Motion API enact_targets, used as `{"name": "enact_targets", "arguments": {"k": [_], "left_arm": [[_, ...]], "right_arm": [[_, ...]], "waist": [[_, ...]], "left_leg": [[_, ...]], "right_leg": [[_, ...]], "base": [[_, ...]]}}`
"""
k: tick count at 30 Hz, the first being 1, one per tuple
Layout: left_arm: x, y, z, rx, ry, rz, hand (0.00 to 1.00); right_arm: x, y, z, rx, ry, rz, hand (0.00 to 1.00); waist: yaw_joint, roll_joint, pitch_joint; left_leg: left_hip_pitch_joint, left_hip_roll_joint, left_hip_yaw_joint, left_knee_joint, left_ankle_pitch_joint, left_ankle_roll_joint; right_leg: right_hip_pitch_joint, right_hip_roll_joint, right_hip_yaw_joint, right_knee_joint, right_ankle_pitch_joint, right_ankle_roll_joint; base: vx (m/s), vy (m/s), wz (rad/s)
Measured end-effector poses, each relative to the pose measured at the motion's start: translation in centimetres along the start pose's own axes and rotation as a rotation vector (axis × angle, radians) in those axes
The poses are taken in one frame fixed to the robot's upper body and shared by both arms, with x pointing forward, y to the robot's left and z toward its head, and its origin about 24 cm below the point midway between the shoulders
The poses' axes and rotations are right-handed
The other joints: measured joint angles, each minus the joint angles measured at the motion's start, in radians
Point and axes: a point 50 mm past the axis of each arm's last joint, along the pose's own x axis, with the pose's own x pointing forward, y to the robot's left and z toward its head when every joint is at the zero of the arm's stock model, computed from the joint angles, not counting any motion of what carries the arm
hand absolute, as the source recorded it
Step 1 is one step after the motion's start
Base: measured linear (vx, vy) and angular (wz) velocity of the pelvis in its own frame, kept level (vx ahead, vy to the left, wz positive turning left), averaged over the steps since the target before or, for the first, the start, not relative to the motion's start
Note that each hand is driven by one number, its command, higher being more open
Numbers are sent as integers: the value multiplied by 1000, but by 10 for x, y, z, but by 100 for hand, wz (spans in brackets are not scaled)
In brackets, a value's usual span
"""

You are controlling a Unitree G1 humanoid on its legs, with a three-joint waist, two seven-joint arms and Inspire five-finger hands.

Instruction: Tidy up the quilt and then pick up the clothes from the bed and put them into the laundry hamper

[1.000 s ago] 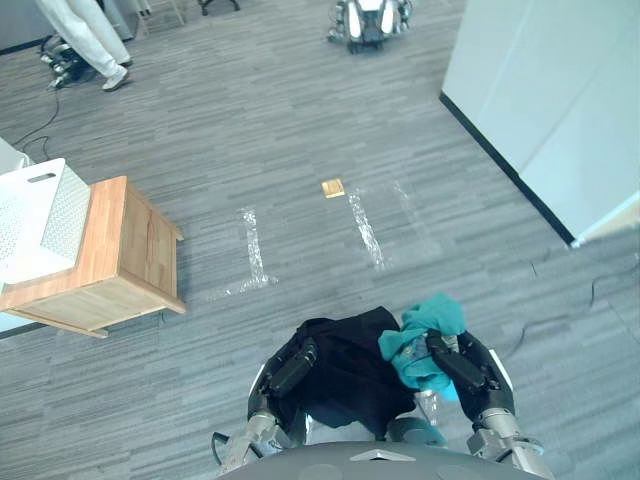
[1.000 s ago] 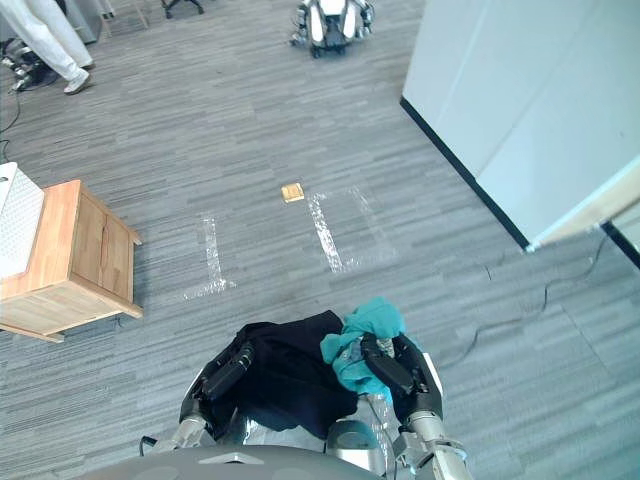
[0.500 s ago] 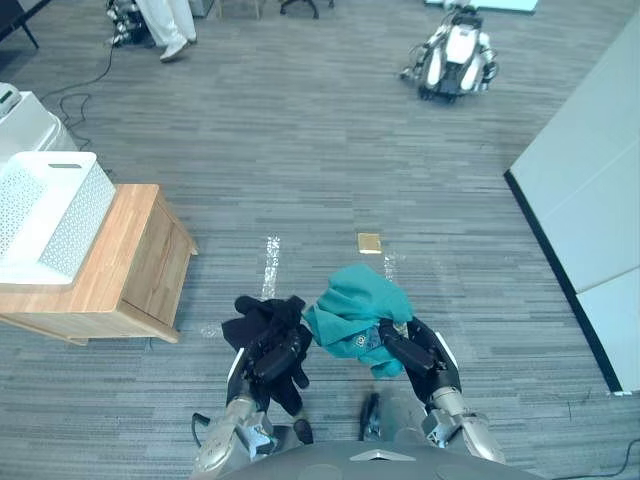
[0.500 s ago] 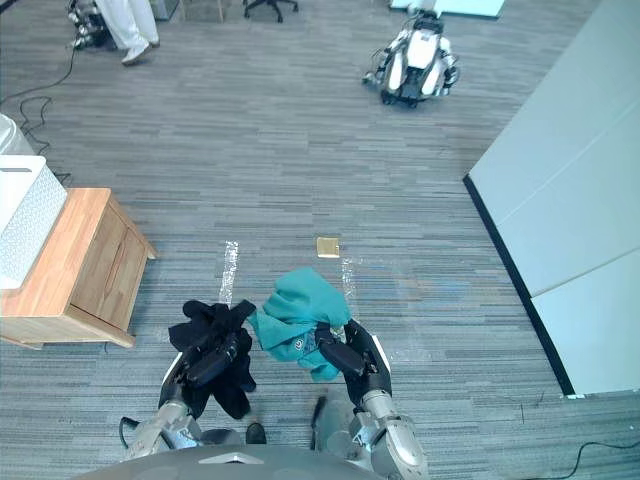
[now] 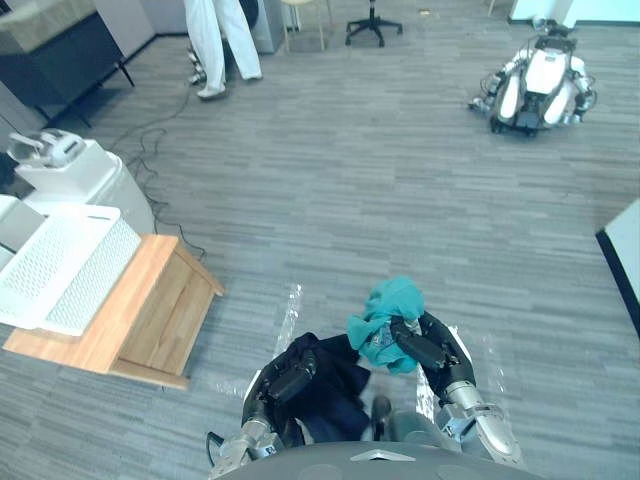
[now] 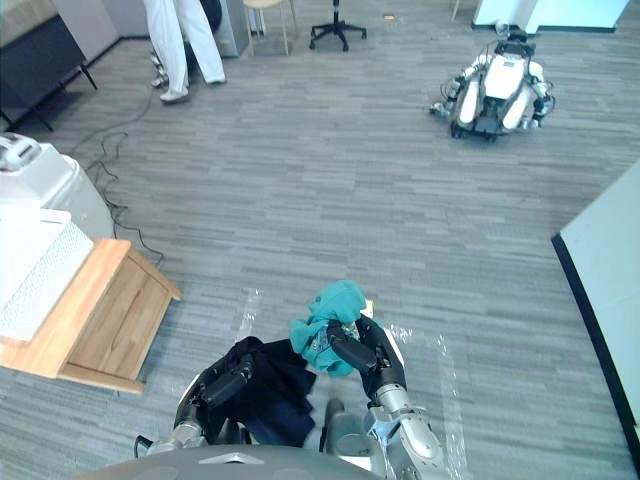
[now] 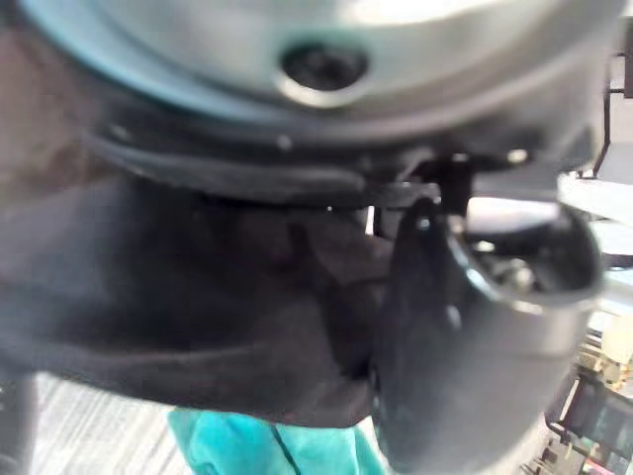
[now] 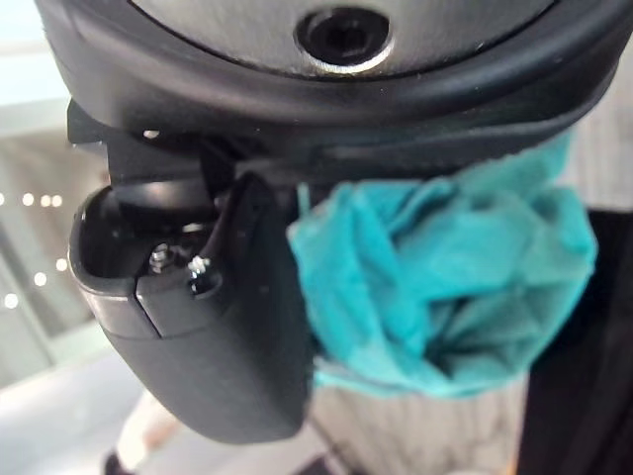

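My left hand [image 5: 290, 378] is shut on a black garment [image 5: 335, 390] that hangs bunched low in front of me; in the left wrist view the black cloth [image 7: 188, 287] lies against the palm. My right hand [image 5: 425, 350] is shut on a teal garment [image 5: 385, 318], held up beside the black one; the right wrist view shows the teal cloth [image 8: 445, 287] crumpled past the thumb. The white perforated laundry hamper [image 5: 55, 275] stands on a low wooden cabinet [image 5: 150, 320] to my left, well apart from both hands.
A white machine [image 5: 75, 175] stands behind the hamper, with cables on the grey floor. A person's legs [image 5: 220, 45] are at the far left back, an office chair [image 5: 372, 20] behind, another robot [image 5: 535, 90] sits far right. A white wall panel [image 5: 625, 250] edges the right.
The camera has swung left, so the cabinet and hamper now sit closer and the wall panel has slid off right. Both hands still hold their garments, drawn nearer together.
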Motion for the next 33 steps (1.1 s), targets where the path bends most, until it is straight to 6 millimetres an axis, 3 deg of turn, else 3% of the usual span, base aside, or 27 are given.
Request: {"name": "enact_targets", "arguments": {"k": [3,4,6,7,8,10,11,12,13,14,15,16,19,21,22,23,24,25,26,28,29,31,33], "left_arm": [[1,-6,2,-14,-14,-23,0],[1,-10,3,-28,-25,-33,0],[2,-20,5,-51,-43,-48,0],[3,-26,8,-63,-57,-56,0],[3,-27,9,-66,-63,-60,0],[5,-23,15,-53,-80,-34,0],[5,-22,16,-48,-82,-27,0],[5,-18,18,-38,-85,-15,0],[6,-14,22,-15,-90,-10,0],[7,-13,24,-3,-95,-11,0],[10,-7,28,31,-94,-5,0],[13,-2,30,57,-90,3,0],[16,1,38,86,-114,4,0],[18,2,40,113,-110,-7,0],[18,2,38,153,-95,-18,0],[17,5,34,173,-71,-22,0],[16,7,32,185,-57,-22,0],[12,14,28,209,-26,-14,0],[14,13,23,195,-4,-8,0],[11,5,9,148,31,-20,0],[11,4,7,142,35,-24,0],[10,2,4,126,42,-30,0],[8,2,2,124,48,-32,0]], "right_arm": [[3,2,3,-49,-7,39,0],[3,2,4,-70,-3,57,0],[4,1,5,-93,3,75,0],[5,1,6,-101,2,83,0],[5,1,6,-103,2,86,0],[16,12,7,-112,6,128,0],[18,15,8,-125,4,142,0],[23,20,10,-142,0,166,0],[26,26,10,-135,-3,183,0],[28,28,9,-129,-3,186,0],[31,32,5,-114,5,186,0],[33,34,0,-104,25,179,0],[31,37,-5,-89,38,171,0],[29,38,-7,-75,38,152,0],[26,38,-8,-64,40,136,0],[23,39,-10,-45,43,125,0],[20,41,-11,-32,43,119,0],[17,45,-15,-6,47,116,0],[17,42,-16,-14,59,113,0],[22,33,-9,-52,50,107,0],[24,33,-6,-58,41,111,0],[28,32,-1,-64,27,127,0],[29,33,0,-57,22,141,0]], "waist": [[18,1,-1],[17,0,-4],[19,2,-10],[20,10,-15],[22,15,-21],[33,-28,-28],[35,-35,-27],[41,-46,-27],[37,-62,-28],[30,-74,-23],[16,-90,-21],[7,-89,-18],[-8,-76,-10],[-34,-69,-11],[-52,-69,-12],[-64,-82,-20],[-65,-99,-28],[-57,-146,-48],[-56,-125,-54],[-38,-58,-56],[-34,-43,-60],[-33,-32,-64],[-36,-42,-58]], "left_leg": [[-24,-41,155,-285,-4,3],[-17,-63,238,-400,10,16],[2,-87,379,-544,71,71],[19,-95,448,-620,144,142],[29,-97,463,-649,180,186],[62,-151,439,-685,148,196],[68,-156,427,-683,141,195],[85,-164,399,-681,123,184],[108,-179,353,-683,111,175],[124,-190,322,-684,105,173],[154,-209,256,-683,96,170],[189,-212,192,-687,93,166],[242,-210,45,-726,91,145],[243,-207,-76,-738,89,125],[241,-209,-156,-740,89,110],[239,-220,-222,-740,87,81],[239,-233,-249,-736,84,66],[243,-262,-287,-722,68,38],[241,-244,-288,-709,65,23],[240,-172,-247,-722,64,-5],[242,-161,-246,-733,68,-13],[260,-144,-227,-779,97,-25],[275,-141,-199,-789,109,-25]], "right_leg": [[74,11,-14,-65,-15,-10],[100,11,-43,-82,-19,6],[133,14,-100,-90,-42,35],[146,23,-137,-82,-72,56],[151,29,-149,-72,-93,63],[142,-18,-185,36,-163,109],[136,-29,-194,81,-174,125],[91,-60,-205,240,-197,152],[12,-111,-216,490,-188,169],[-33,-149,-214,618,-187,162],[-87,-194,-204,802,-215,122],[-115,-204,-182,860,-233,92],[-185,-186,-91,746,-245,71],[-224,-140,46,563,-232,93],[-227,-114,147,437,-208,131],[-208,-106,235,310,-172,180],[-196,-115,264,257,-145,195],[-182,-150,280,224,-15,204],[-167,-144,244,229,-24,194],[-122,-100,177,169,-20,167],[-114,-93,167,155,-17,163],[-85,-76,138,115,-11,143],[-57,-76,128,95,-11,142]], "base": [[374,-127,2],[475,-83,57],[409,-55,76],[301,-31,69],[369,-14,85],[350,12,65],[352,24,55],[388,20,75],[398,2,90],[389,-65,135],[365,-151,159],[399,-222,180],[267,-240,154],[155,-250,179],[183,-421,202],[187,-460,193],[212,-532,162],[167,-374,109],[203,-380,106],[174,-250,54],[142,-206,29],[126,-153,26],[76,-63,16]]}}
